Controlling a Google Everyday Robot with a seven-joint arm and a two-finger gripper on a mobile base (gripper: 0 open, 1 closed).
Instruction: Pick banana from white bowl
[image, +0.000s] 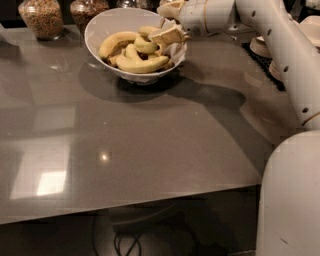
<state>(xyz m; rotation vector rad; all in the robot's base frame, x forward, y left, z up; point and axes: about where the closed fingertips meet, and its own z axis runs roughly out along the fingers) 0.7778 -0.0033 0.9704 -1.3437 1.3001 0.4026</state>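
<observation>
The white bowl (102, 29) stands at the far middle of the grey table and holds several yellow bananas. A long, fairly straight banana (142, 64) lies along the bowl's front wall. A strongly curved banana (116, 42) lies at the left and a short stubby one (145, 45) in the middle. My gripper (169, 22) reaches in from the right over the bowl's right rim. It is open, with its lower finger (169, 36) just above the right ends of the bananas and its upper finger (171, 9) at the back rim. It holds nothing.
Two glass jars (42, 17) (86, 11) stand behind the bowl at the left. Stacked pale dishes (309, 27) sit on a dark mat (262, 62) at the right. My arm (280, 45) spans the right side. The table's front edge (125, 210) is near, with cables beneath.
</observation>
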